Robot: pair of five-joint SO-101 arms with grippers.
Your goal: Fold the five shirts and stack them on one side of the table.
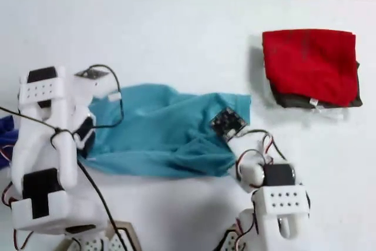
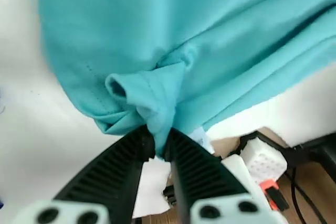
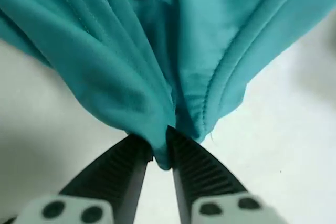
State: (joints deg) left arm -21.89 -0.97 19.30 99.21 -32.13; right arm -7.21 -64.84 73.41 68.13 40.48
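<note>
On table point(image 1: 176, 33), both end effectors point(image 2: 160, 142) point(image 3: 159, 148) pinch teal shirt point(image 1: 164, 127).

The teal shirt point(image 1: 164, 133) is soft, matt knit cloth with stitched hems; the red shirt point(image 1: 308, 66) is matt cloth too; the table point(image 1: 176, 33) is smooth and white; the left gripper point(image 2: 159, 148) and right gripper point(image 3: 160, 153) are black matt plastic, ribbed inside; the arm shells point(image 1: 44, 145) are smooth white plastic.
</note>
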